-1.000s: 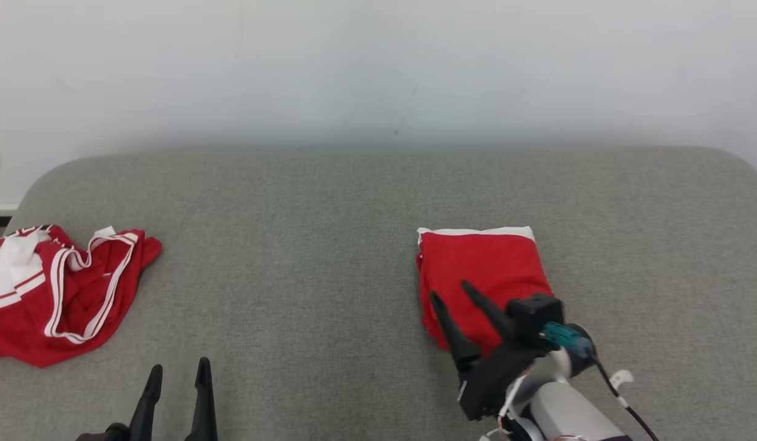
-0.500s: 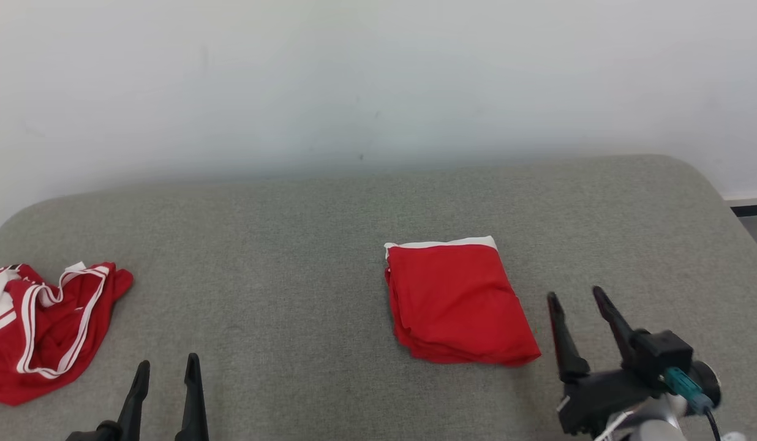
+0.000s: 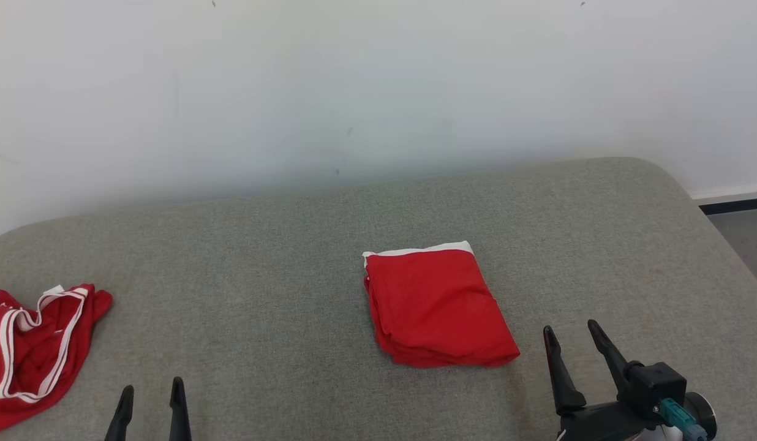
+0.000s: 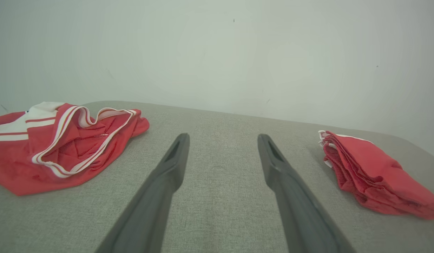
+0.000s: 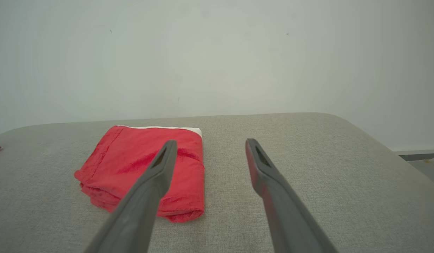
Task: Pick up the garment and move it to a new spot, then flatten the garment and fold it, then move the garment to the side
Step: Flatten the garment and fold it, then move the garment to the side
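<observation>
One red garment (image 3: 436,306) lies folded in a neat stack, with a thin white edge on its far side. It sits flat on the grey soft table (image 3: 280,245), a bit to the right of the middle. I think the folding step is done, because the layers lie on top of each other and no part sticks out. The step in hand looks like the last one, moving the garment to the side. I cannot be sure if this spot is already the side spot. If it is not, the next move needs a gripper to reach the near edge of the stack, slip one finger under all the layers and pinch them together. That way the fold does not fall open when it is carried. The right gripper (image 3: 569,327) is just beside the near right corner of the garment and does not touch it. Its two dark fingers (image 3: 554,367) stand wide apart and nothing is between them. The left gripper (image 3: 151,386) is well apart from the garment, low at the left, spread wide too and holding nothing. At the far left edge of the table lies a red and white heap (image 3: 35,343) of crumpled cloth. A plain white wall (image 3: 378,92) stands behind the table.
</observation>
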`<state>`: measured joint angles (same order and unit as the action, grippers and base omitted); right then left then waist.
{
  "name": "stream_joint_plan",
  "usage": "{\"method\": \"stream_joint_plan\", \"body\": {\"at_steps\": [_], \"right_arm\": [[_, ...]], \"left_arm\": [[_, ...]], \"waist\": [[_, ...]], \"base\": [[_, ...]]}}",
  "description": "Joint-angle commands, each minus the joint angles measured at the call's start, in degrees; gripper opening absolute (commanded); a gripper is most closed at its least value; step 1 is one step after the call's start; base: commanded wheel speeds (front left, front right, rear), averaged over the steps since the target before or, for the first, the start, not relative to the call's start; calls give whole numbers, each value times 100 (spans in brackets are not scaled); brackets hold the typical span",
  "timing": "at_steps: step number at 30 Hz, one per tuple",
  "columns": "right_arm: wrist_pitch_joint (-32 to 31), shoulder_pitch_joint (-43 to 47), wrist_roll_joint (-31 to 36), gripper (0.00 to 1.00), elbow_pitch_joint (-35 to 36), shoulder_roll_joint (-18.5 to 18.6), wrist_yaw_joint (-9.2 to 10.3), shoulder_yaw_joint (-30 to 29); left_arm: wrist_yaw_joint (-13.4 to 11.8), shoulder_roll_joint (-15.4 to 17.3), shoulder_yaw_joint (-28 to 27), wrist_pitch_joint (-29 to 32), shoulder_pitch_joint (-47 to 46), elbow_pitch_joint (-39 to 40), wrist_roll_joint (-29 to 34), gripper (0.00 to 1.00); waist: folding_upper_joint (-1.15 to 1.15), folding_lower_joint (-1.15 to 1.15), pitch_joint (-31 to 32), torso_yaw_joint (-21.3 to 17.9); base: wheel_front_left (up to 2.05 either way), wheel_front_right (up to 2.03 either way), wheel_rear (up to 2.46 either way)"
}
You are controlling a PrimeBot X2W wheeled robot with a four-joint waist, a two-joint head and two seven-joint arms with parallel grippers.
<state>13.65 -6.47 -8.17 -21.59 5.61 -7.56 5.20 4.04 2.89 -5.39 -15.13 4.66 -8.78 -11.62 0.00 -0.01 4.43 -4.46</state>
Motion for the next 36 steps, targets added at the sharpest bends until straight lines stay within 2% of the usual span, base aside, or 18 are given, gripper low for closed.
{"method": "stream_joint_plan", "body": {"at_steps": [1,28,34,36], "right_arm": [[-8,66,-77,100,23,6,16,43],[-162,72,-206,100,-66,-140,16,29],[-522,-277,-371,100,-51,-86,16,37],[-861,-506,-414,100,-132,22,16,169]], "left_arm": [[-3,0,-34,-2,82,-10,52,100],[-195,0,31,-2,258,118,-52,100],[-225,0,112,-1,279,217,-59,100],[-220,-1,162,-1,263,243,-60,100]], "waist": [[0,1,2,-19],[0,1,-70,11],[0,1,-157,55],[0,1,-213,115]], "base": [[0,0,0],[0,0,0],[0,0,0],[0,0,0]]}}
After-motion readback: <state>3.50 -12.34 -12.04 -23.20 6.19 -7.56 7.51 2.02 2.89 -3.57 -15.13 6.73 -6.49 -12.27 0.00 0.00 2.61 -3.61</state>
